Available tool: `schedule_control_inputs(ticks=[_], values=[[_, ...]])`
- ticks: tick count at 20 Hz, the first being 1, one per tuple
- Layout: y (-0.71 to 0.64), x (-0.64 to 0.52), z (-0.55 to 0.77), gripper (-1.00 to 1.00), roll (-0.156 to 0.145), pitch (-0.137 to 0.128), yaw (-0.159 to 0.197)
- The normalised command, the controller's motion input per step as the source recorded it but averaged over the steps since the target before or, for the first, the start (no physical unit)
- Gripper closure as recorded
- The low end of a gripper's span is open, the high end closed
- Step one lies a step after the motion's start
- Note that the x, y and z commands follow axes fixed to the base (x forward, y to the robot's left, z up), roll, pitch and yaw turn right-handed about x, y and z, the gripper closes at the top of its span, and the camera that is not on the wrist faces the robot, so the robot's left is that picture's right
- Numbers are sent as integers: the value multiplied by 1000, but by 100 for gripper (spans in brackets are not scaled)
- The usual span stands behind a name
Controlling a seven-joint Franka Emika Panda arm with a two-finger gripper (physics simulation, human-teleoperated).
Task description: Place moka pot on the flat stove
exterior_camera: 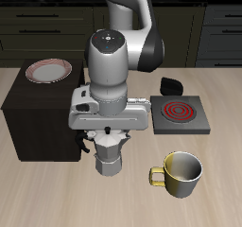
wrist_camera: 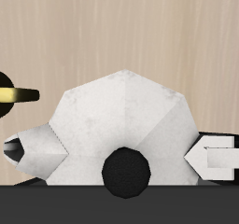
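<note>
Pale wood-grain tabletop (exterior_camera: pixel 57 198) spreads under me, with dark kitchen cabinetry behind. I hang straight above the moka pot (exterior_camera: pixel 111 155), my gripper (exterior_camera: pixel 111 134) lowered around its top, because a faceted pot with a narrow waist is best taken from overhead, fingers either side. In my wrist view the pot (wrist_camera: pixel 121 116) fills the scene: a silver-grey lid of flat angled facets, matte and slightly mottled, crowned by a round black knob (wrist_camera: pixel 125 170). The handle's pale bracket (wrist_camera: pixel 213 159) sits just beside the lid's edge; on the opposite side is a grey pointed shape (spout or one of my fingers, I cannot say). Whether my fingers already press the metal or stand a little off, I cannot tell.

The pot stands on the table close to the large dark box (exterior_camera: pixel 38 117), which carries a plate (exterior_camera: pixel 48 72) on top. The flat stove (exterior_camera: pixel 178 115), a dark slab with a red spiral coil, lies well apart from the pot, farther back. In front of the stove, nearer the front edge, stands a yellowish metal mug (exterior_camera: pixel 180 174); I judge the carry should pass behind it.
</note>
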Motion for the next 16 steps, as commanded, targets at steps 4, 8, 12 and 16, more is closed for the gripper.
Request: schedule_control_inputs(ticks=[4, 8, 12, 16], values=[[280, -250, 237, 100, 6, -56, -4], [253, -247, 215, 100, -31, -48, -29], [348, -337, 227, 100, 16, -63, -9], [353, -336, 29, 100, 24, 3, -3]])
